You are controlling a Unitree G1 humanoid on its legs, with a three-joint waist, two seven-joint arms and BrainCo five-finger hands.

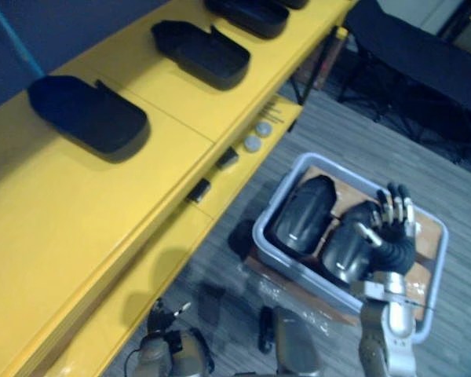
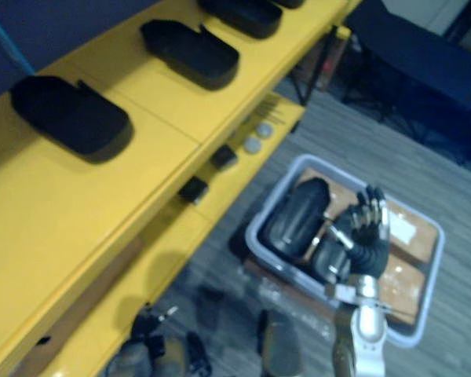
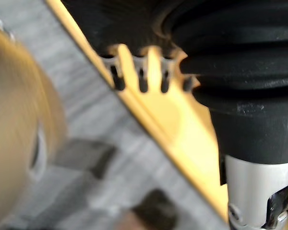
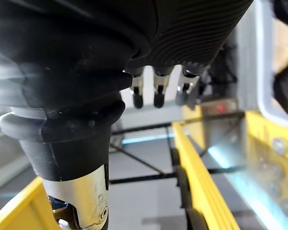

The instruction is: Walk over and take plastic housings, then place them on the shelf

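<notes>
left eye view, lower right: the right hand (image 1: 392, 228) is raised upright on its arm, fingers straight and spread, holding nothing, over the grey bin (image 1: 276, 195) of plastic housings (image 1: 302, 212). more housings (image 1: 86, 112) lie on the yellow shelf (image 1: 63, 236), upper left. the left hand (image 3: 230, 43) hangs by the shelf edge, its grip unclear.

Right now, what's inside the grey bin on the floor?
At least two dark plastic housings lie side by side on brown cardboard in the bin. The open right hand covers part of the right one; anything beneath them is hidden.
</notes>
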